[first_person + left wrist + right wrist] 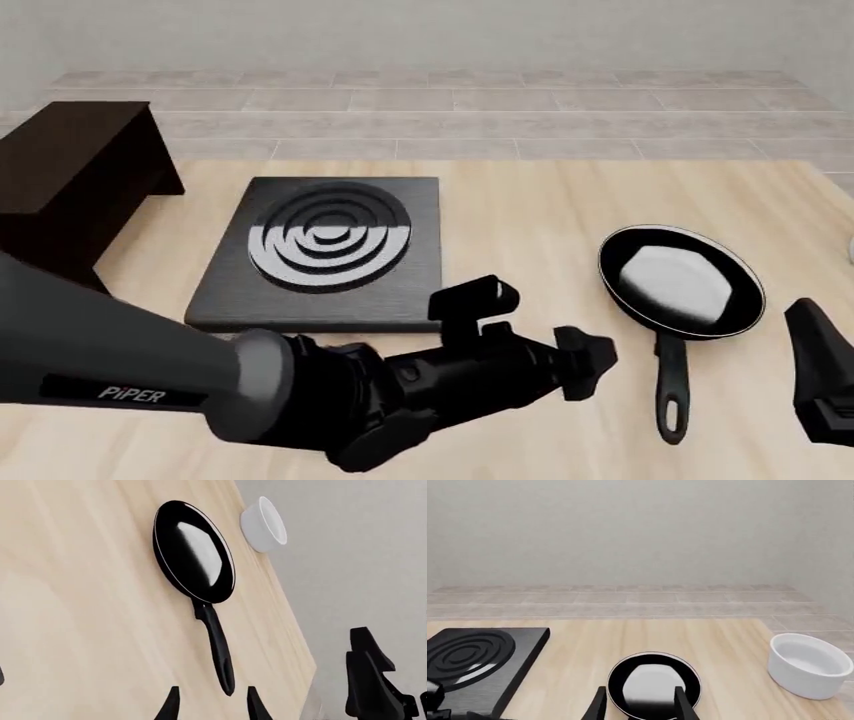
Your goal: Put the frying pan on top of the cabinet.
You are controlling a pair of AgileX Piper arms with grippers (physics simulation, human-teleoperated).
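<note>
Frying pan (681, 277) lies near table's (534, 210) right edge, ungripped

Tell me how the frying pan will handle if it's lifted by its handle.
The frying pan looks rigid, so it probably won't flex. Its thin handle sits far from the wide bowl, so the bowl end would likely sag or twist in the pincer. The glossy finish suggests it may slip.

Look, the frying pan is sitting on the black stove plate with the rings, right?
No. The frying pan lies on the bare wooden table, to the right of the stove plate and apart from it. The front view shows this.
</note>
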